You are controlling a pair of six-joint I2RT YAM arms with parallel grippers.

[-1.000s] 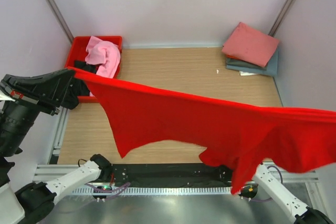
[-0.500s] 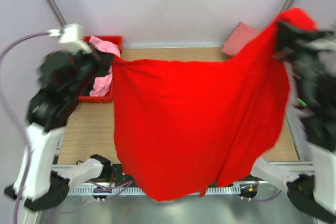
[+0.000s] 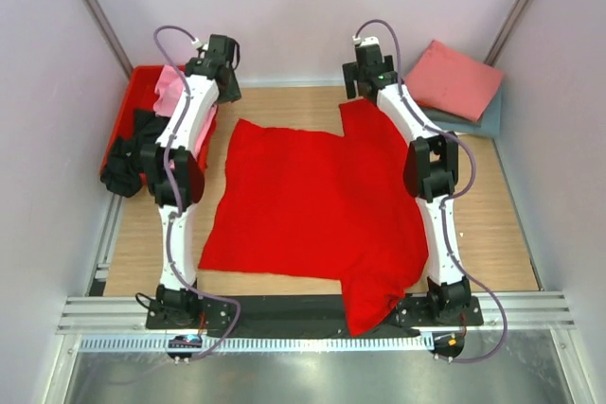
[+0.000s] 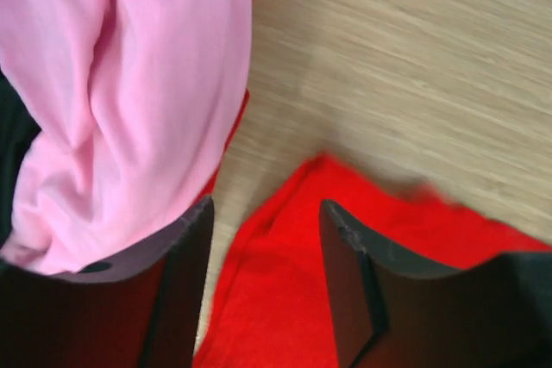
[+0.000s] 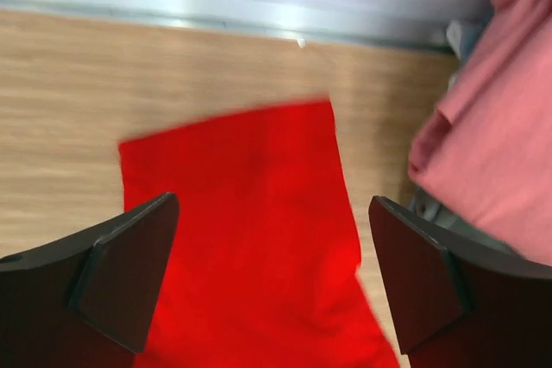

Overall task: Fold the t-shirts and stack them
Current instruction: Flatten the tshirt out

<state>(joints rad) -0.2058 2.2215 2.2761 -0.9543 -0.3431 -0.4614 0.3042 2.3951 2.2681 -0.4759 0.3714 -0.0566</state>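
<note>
A bright red t-shirt lies spread flat on the wooden table, its near right part bunched over the front edge. My left gripper hovers open over the shirt's far left corner, nothing between its fingers. My right gripper stands wide open above the far right corner, not touching the cloth. A light pink t-shirt sits in the red crate and fills the left of the left wrist view. A folded salmon pink t-shirt rests on a grey-blue one.
The crate stands at the far left against the wall. The folded stack sits at the far right corner, close beside my right gripper. Bare wood shows right of the red shirt. A metal rail runs along the front edge.
The red shirt was held up stretched between both grippers; now it lies flat on the table. Both grippers have opened and let go, and sit at its far corners.
</note>
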